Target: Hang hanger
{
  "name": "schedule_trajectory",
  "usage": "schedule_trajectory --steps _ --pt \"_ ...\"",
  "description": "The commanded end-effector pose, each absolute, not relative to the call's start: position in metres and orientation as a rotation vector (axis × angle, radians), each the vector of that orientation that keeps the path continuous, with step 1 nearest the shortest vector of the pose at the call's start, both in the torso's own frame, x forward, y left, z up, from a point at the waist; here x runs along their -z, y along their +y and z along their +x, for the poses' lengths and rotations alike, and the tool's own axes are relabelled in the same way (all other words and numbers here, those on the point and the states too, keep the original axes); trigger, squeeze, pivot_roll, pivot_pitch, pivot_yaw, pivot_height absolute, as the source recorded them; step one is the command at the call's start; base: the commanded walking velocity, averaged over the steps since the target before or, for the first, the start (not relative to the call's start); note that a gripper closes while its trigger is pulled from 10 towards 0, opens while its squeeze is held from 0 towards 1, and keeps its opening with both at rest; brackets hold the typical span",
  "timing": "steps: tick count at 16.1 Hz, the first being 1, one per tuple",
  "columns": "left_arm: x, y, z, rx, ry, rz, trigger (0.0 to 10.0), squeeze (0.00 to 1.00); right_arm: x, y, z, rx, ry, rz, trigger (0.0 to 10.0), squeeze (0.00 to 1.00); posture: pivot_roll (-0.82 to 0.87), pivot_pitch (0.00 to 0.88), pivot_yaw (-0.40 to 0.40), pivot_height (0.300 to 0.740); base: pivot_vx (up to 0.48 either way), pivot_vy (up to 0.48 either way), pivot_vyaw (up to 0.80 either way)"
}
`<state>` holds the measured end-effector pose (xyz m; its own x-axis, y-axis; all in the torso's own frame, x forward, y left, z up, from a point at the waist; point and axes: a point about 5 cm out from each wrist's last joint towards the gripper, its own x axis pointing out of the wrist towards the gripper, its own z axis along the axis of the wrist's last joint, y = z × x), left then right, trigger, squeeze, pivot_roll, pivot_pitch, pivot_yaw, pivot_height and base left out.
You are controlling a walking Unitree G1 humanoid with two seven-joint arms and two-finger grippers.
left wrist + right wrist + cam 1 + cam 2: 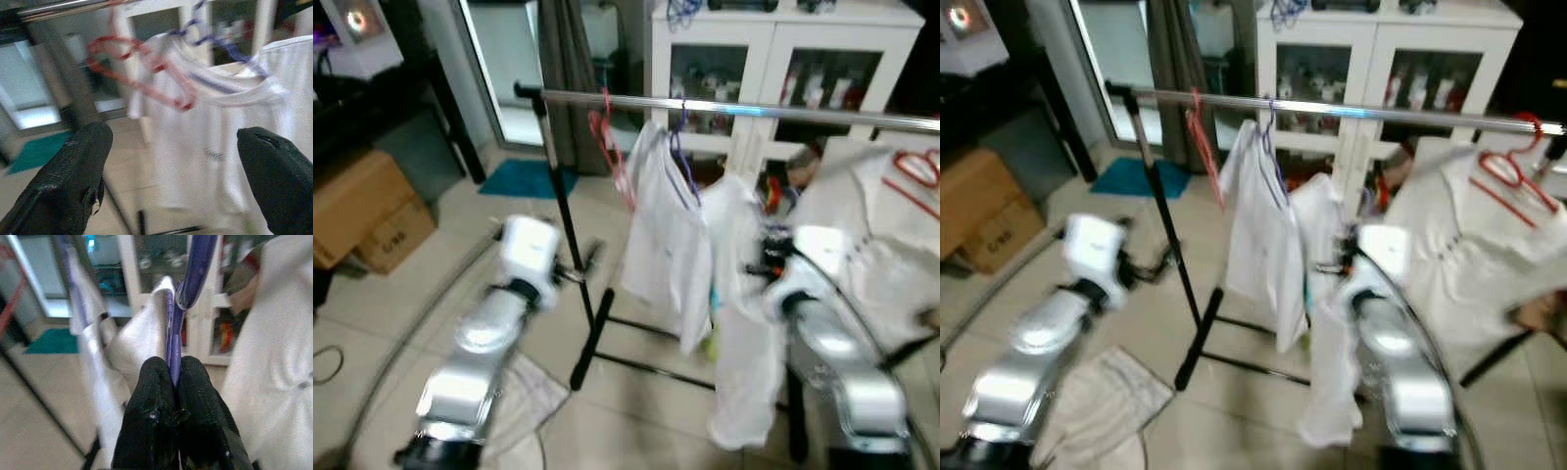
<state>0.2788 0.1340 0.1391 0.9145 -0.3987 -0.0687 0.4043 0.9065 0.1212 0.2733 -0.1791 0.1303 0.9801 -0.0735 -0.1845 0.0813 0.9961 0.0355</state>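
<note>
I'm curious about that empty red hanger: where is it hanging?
The red hanger hangs on the metal rail near its left end, beside a white shirt on a purple hanger.

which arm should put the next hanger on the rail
Right. The right pincer is already shut on the purple hanger carrying a white garment, below the rail. The left pincer is open, holding nothing.

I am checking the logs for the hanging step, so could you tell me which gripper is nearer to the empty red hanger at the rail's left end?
Left. The left gripper, open, faces the red hanger from just below. The right gripper is further along the rail, shut on a purple hanger.
</note>
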Motion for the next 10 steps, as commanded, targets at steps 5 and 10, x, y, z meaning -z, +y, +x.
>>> schedule_trajectory --steps 5,10 --pt "-0.142 0.141 0.277 0.414 0.036 0.157 10.0 1.0 -0.142 -0.175 0.279 0.07 0.128 0.016 10.0 0.0 0.1 0.0 0.065 0.74 0.416 0.0 0.0" --pt "-0.149 0.125 0.267 0.592 0.012 0.135 10.0 1.0 -0.155 -0.185 0.297 0.113 0.092 -0.058 10.0 0.0 0.1 0.002 0.062 0.74 0.159 0.0 0.0"
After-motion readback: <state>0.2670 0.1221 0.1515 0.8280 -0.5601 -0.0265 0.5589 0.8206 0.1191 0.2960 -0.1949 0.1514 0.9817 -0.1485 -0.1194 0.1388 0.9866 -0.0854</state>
